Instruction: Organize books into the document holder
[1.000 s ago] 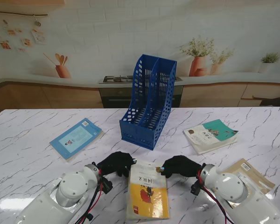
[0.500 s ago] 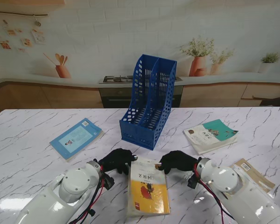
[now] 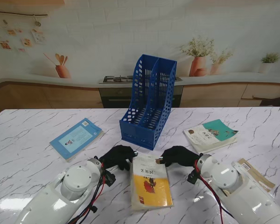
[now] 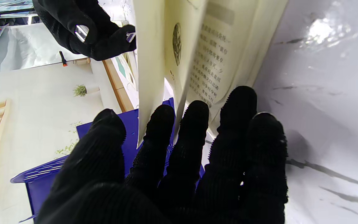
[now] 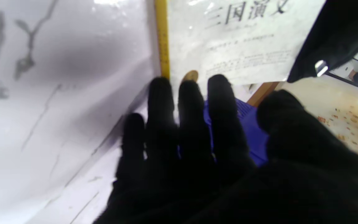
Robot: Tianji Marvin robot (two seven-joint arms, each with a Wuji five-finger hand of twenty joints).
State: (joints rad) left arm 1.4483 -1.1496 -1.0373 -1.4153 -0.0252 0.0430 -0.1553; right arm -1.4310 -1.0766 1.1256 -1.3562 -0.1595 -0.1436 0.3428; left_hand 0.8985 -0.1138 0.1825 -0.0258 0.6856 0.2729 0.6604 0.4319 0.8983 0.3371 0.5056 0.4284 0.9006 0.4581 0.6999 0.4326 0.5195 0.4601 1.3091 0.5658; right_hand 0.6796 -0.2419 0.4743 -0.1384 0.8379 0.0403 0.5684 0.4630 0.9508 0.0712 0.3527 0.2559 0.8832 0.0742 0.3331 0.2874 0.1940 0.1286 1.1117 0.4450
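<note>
On the glossy marble-veined desk (image 3: 32, 154), nearer to me than the perforated blue plastic document holder (image 3: 148, 102), black knit-gloved left hand (image 3: 117, 156) and right hand (image 3: 177, 155) pinch the far corners of a yellow-and-white paperback (image 3: 150, 185), its cover reading 三国演义, fingers (image 4: 160, 124) curled on the pages.

White arms (image 3: 74, 184), red cables, black-gloved hands.
</note>
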